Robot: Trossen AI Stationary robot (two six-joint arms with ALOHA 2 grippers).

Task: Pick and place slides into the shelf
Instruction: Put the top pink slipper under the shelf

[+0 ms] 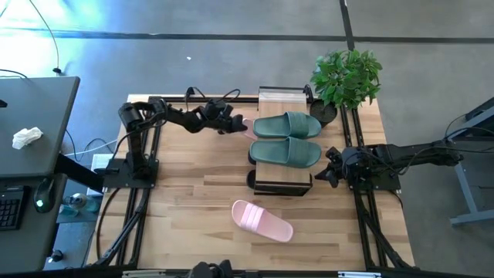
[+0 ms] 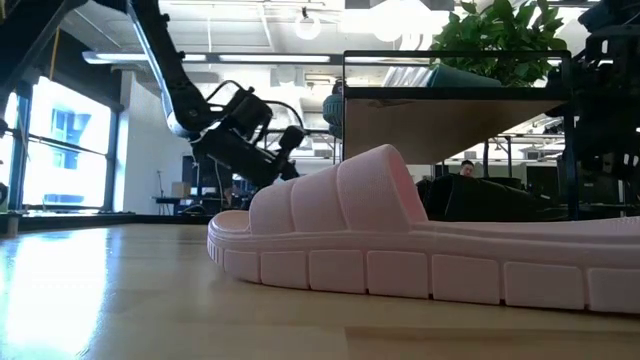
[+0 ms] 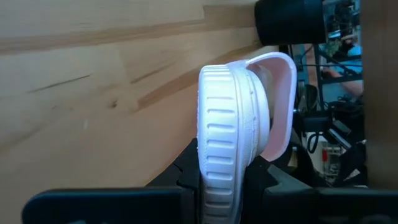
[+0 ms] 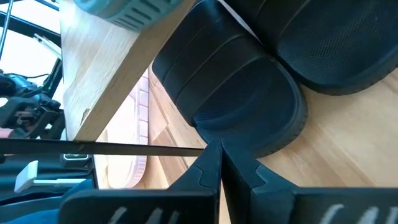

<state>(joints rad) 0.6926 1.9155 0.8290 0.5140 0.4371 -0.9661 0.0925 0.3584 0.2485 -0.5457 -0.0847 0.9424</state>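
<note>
Left tool is squeezing one pale pink slide by its edge, so the slide is held roughly level above the desk. Holding it by the thin edge is probably keeping the strap free, so it can slip in flat on the shelf. This tool is hovering just beside the shelf's back left corner.

Moving right, the other pink slide is lying flat on the desk, in front of the shelf, and is waiting its turn.

Next, the shelf is sitting in the middle of the desk. Two green slides are lying side by side on its top board. Black slides are resting underneath, on the lower level, as the right wrist view is showing.

Over on the right, the right tool is waiting with its fingers pressed together, holding nothing, just beside the shelf's right side. A green plant is standing at the back corner.
</note>
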